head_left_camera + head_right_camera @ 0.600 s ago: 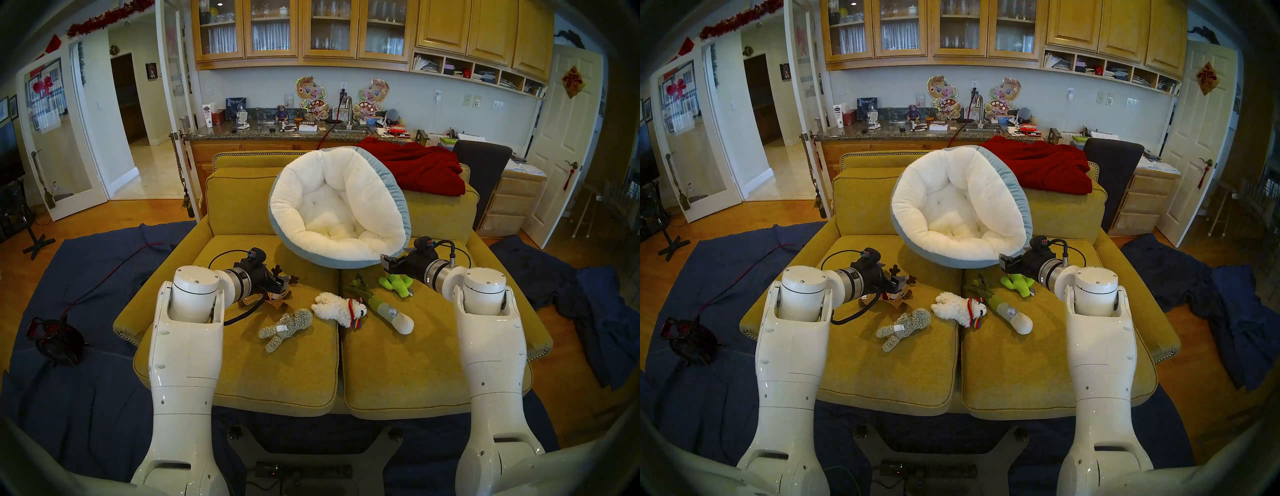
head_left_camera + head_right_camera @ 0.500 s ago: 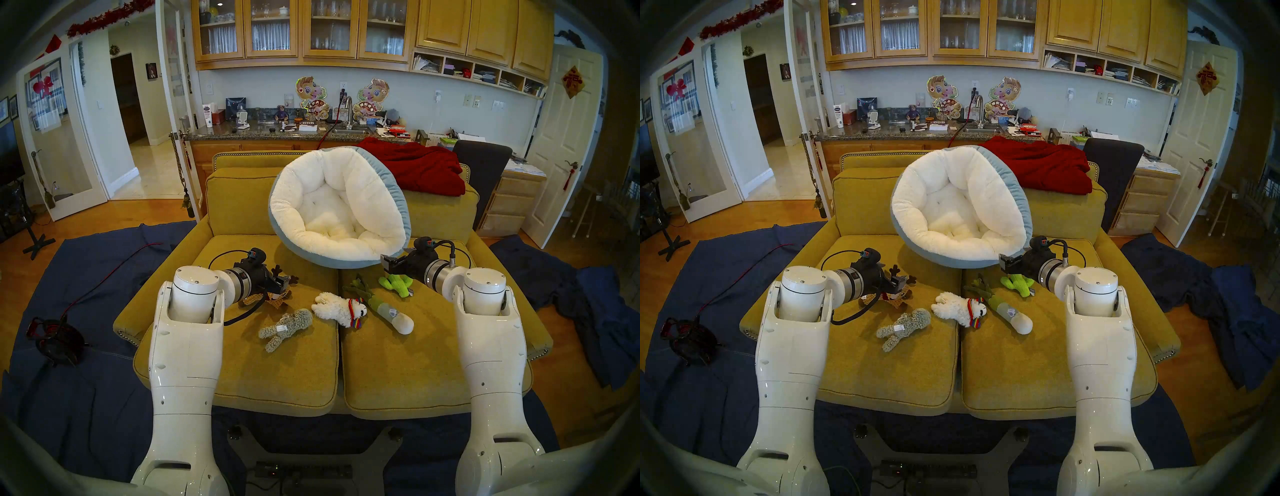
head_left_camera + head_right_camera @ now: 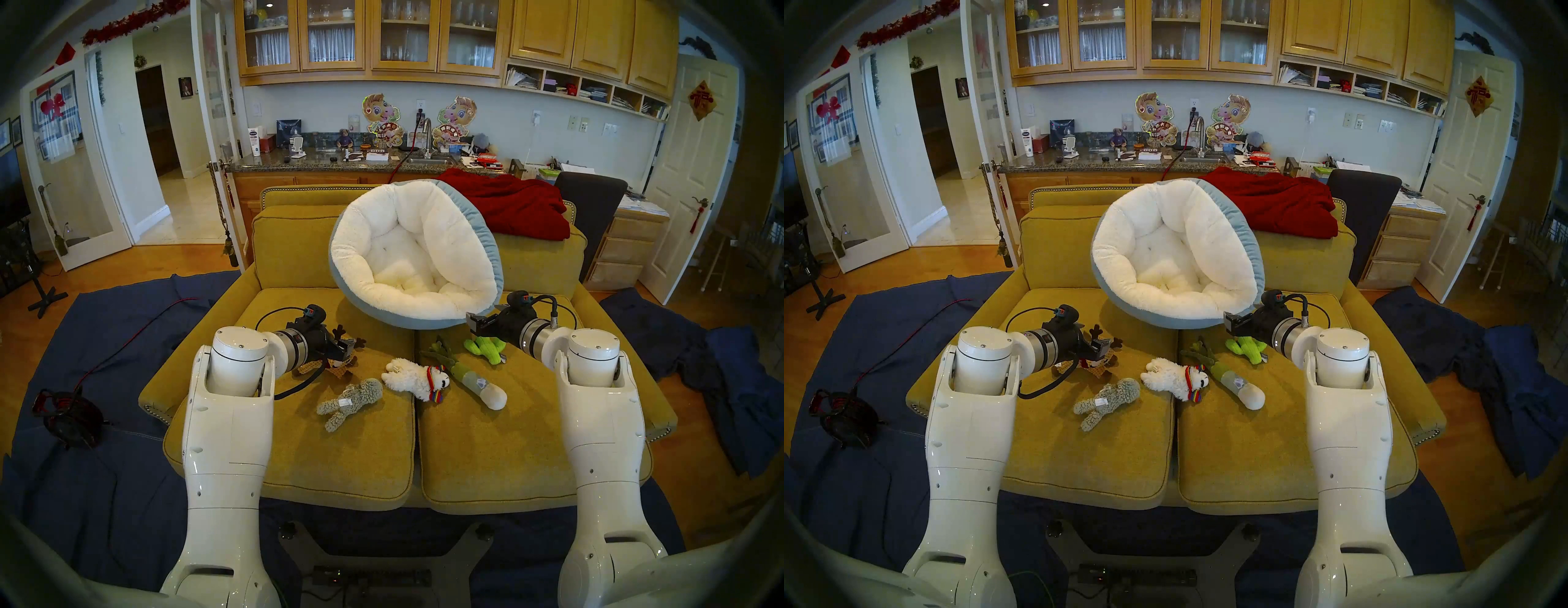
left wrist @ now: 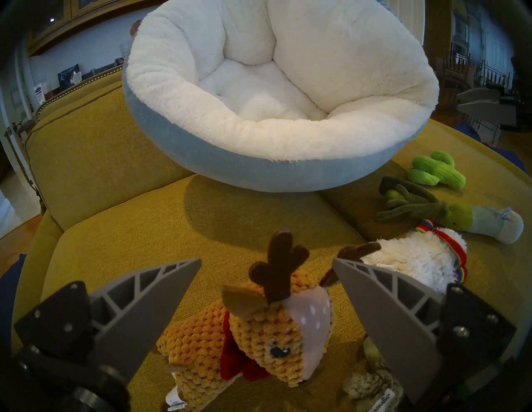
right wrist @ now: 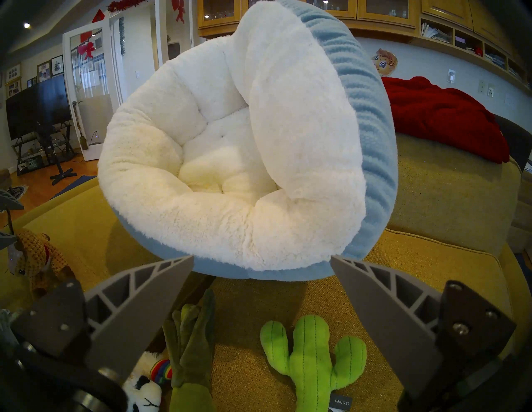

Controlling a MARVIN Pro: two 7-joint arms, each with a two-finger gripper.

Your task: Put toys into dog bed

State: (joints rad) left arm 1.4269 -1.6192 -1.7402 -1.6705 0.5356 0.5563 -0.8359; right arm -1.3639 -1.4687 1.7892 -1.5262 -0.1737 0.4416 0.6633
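While both arms hang over the sofa, nothing is held
Head left view, dog bed [image 3: 413, 259]: centre of frame, tilted, propped against the sofa [image 3: 297, 446] back, white inside facing camera, blue outside
Head left view, left gripper [image 3: 344, 349]: left of centre, over the reindeer [image 3: 339, 361], jaws apart, empty
Head left view, right gripper [image 3: 474, 322]: right of centre, by bed's lower right rim, just above the cactus [image 3: 483, 349], spread wide, empty
Head left view, other toys: grey fuzzy animal [image 3: 350, 401] low centre; llama [image 3: 413, 378] right of it; leek [image 3: 471, 375] further right, touching llama's head
Head left view, red blanket [image 3: 513, 204]: upper right, on sofa back behind bed
Head right view: same layout, bed [image 3: 1176, 254], grey animal [image 3: 1106, 401], llama [image 3: 1174, 378]
Left wrist view: fingers [image 4: 155, 299] wide apart at bottom corners, reindeer [image 4: 253, 336] lying between and below them, contact not clear; bed [image 4: 276, 86] fills top; cactus [image 4: 434, 172], leek [image 4: 449, 214], llama [image 4: 414, 256] at right
Right wrist view: fingers [image 5: 383, 313] wide apart, gripping nothing; bed [image 5: 239, 149] fills centre; cactus [image 5: 313, 356] bottom centre; leek [image 5: 193, 345] bottom left of it; reindeer [image 5: 34, 259] far left edge
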